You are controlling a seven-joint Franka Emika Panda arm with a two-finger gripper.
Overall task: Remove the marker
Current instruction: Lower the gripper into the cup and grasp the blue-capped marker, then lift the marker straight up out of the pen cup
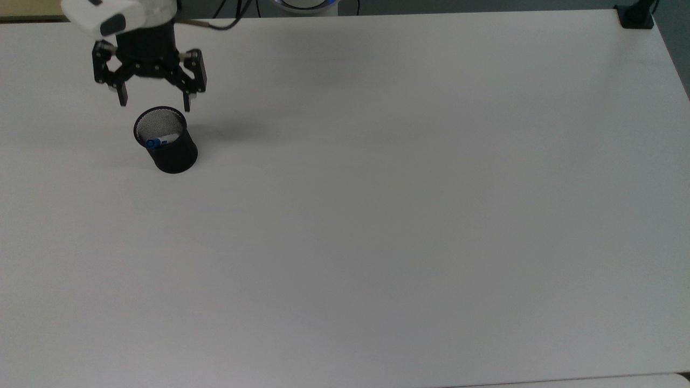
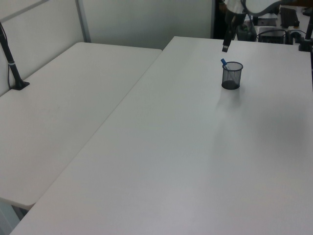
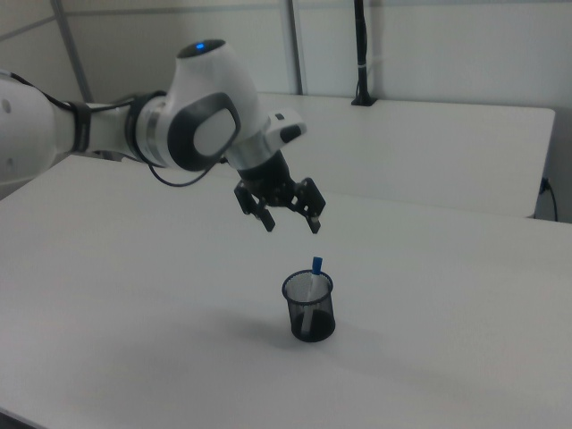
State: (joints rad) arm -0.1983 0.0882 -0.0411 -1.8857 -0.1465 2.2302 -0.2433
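Right view alone shows the spread gripper point(image 3: 291, 222) clear above the marker point(image 3: 315, 271).

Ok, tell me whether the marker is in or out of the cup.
In: the marker leans inside the cup, blue cap above the rim.

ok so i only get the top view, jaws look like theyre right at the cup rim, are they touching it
Observer: No. In the right view the jaws hang open well above the mesh cup, with clear air between.
Operator: does the marker stick out enough to grab
Observer: Yes, the right view shows the marker with its blue cap standing above the rim; the jaws sit toward the right view's left of it.
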